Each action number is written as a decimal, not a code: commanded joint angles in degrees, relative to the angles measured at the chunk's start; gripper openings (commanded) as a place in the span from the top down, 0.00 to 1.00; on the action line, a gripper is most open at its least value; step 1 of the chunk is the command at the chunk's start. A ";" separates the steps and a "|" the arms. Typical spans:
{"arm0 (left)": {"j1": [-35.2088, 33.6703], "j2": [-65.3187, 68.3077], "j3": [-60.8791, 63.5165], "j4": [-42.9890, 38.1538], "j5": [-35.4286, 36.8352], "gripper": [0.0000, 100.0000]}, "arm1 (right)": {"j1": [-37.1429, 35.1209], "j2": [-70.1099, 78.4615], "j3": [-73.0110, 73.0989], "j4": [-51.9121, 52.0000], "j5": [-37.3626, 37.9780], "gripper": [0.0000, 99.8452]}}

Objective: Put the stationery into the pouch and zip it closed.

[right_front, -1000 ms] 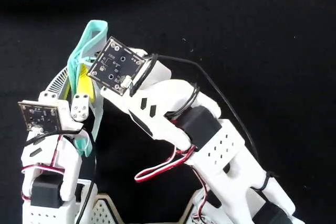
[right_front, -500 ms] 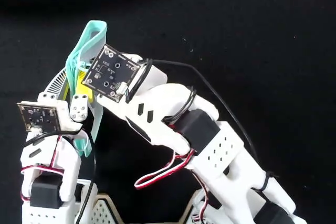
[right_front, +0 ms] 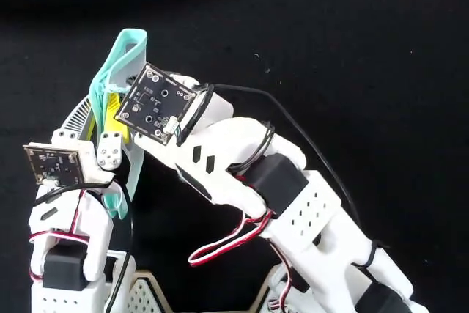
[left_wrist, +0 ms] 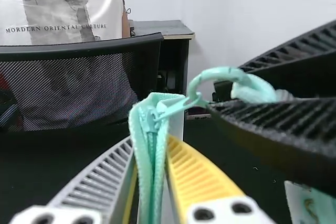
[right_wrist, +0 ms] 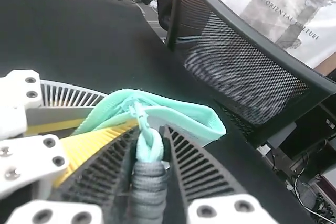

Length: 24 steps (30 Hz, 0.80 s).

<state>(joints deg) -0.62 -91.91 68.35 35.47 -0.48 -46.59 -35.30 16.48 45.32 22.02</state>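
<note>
High view: the right arm's wrist has edged left along the mint-green fabric pouch (right_front: pixel 126 49), held on edge over the black table (right_front: pixel 352 71), and the pouch top has leaned left with it; the zip is probably being drawn shut.

Left wrist view: the left gripper (left_wrist: pixel 149 182), one grey and one yellow finger, is clamped tight on the pouch's zipped seam.

Right wrist view: the right gripper (right_wrist: pixel 151 169) pinches the mint-green cord zipper pull (right_wrist: pixel 148 142).
</note>
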 commanded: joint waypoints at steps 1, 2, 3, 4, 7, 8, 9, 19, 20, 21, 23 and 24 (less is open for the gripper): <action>-0.04 0.70 0.13 0.62 0.88 0.97 | -0.53 -0.84 -0.48 0.18 0.09 0.95; -0.04 0.70 0.13 0.62 0.88 0.97 | -0.53 -0.84 -0.48 0.18 0.00 0.95; -0.04 0.70 0.13 0.62 0.88 0.97 | -0.53 -0.84 -0.48 0.18 0.00 0.95; -0.04 0.70 0.13 0.62 0.88 0.97 | -0.53 -0.84 -0.48 0.18 0.00 0.95; -0.04 0.70 0.22 0.62 0.88 0.97 | -1.23 -0.92 -0.48 0.18 0.00 0.95; -0.04 0.70 0.22 0.62 0.88 0.97 | -1.76 -0.92 -0.48 0.26 0.00 0.95; -0.04 0.70 0.22 0.62 0.88 0.97 | -2.29 -0.92 -0.48 0.35 0.00 0.95; 0.04 0.70 0.84 0.70 0.88 0.97 | -2.46 -0.92 -0.84 1.41 0.00 0.91; 0.22 0.44 1.36 0.70 0.88 0.97 | -2.46 -0.92 -0.84 1.41 0.00 0.91; 1.01 0.35 1.80 0.70 0.88 0.97 | -2.55 -0.92 -0.84 1.41 0.00 0.91; 2.51 0.35 2.42 0.70 0.79 0.97 | -2.46 -0.92 -0.84 1.41 0.00 0.91; 2.77 0.35 2.42 0.70 0.79 0.97 | -2.37 -1.01 -0.84 1.41 0.00 0.91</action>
<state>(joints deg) 0.53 -92.00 69.32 35.38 -0.13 -48.62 -35.30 16.48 46.73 22.02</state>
